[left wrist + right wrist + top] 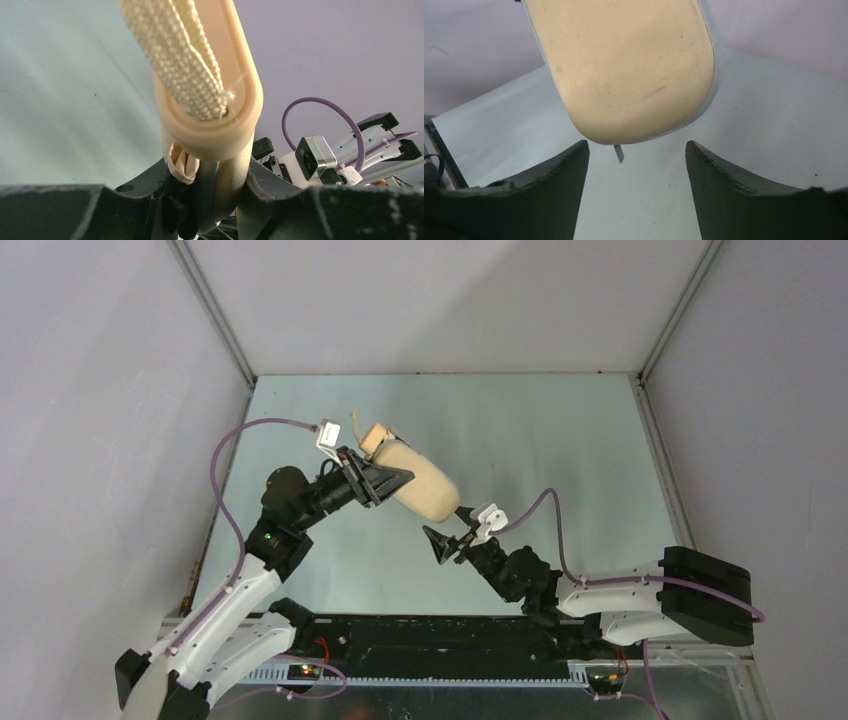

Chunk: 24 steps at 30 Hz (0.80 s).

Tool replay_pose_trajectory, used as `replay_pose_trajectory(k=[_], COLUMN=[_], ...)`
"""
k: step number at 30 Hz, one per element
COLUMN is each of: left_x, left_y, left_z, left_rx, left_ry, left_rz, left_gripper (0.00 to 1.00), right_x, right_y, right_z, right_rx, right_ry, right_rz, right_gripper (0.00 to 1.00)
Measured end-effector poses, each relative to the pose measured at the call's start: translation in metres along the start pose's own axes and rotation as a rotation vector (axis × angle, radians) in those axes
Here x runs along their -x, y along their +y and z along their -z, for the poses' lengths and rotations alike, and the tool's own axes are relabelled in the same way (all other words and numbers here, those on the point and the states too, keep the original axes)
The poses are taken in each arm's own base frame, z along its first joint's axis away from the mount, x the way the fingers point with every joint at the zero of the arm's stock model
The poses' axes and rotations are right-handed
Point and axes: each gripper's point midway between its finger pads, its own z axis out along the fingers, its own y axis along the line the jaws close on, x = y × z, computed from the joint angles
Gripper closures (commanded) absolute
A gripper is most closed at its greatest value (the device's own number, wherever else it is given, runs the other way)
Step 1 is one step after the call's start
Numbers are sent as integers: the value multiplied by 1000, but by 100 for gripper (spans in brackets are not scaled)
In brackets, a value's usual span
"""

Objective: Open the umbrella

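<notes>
The umbrella (pixel 425 486) is folded into a short tan-beige bundle and held off the table, its stubby beige handle (pixel 377 436) pointing to the far left. My left gripper (pixel 393 478) is shut on it just below the handle. In the left wrist view the handle (pixel 220 127) with its woven strap (pixel 182 55) stands above my gripper (pixel 220 182), which clamps the fabric neck. My right gripper (pixel 452 528) is open and empty just off the bundle's lower right end. In the right wrist view that rounded end (pixel 631 65) hangs above the open gripper (pixel 636 148), apart from both fingers.
The pale green table (pixel 560 440) is walled by grey panels at the left, back and right. The black rail (pixel 430 640) with the arm bases runs along the near edge. My right arm and its purple cable (pixel 320 107) show behind the handle.
</notes>
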Motion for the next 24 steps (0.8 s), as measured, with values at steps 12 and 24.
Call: replay_pose_trajectory(k=[12, 24], left_x=[2, 3], left_y=[2, 3], left_z=[0, 1], left_rx=[7, 10], left_ry=[-6, -11], left_rz=[0, 0], left_gripper=[100, 100], right_x=[8, 9], right_y=[0, 4], right_z=[-7, -9], right_rx=[-21, -55], right_ry=[-54, -95], right_rz=[-22, -29], right_gripper=[63, 100])
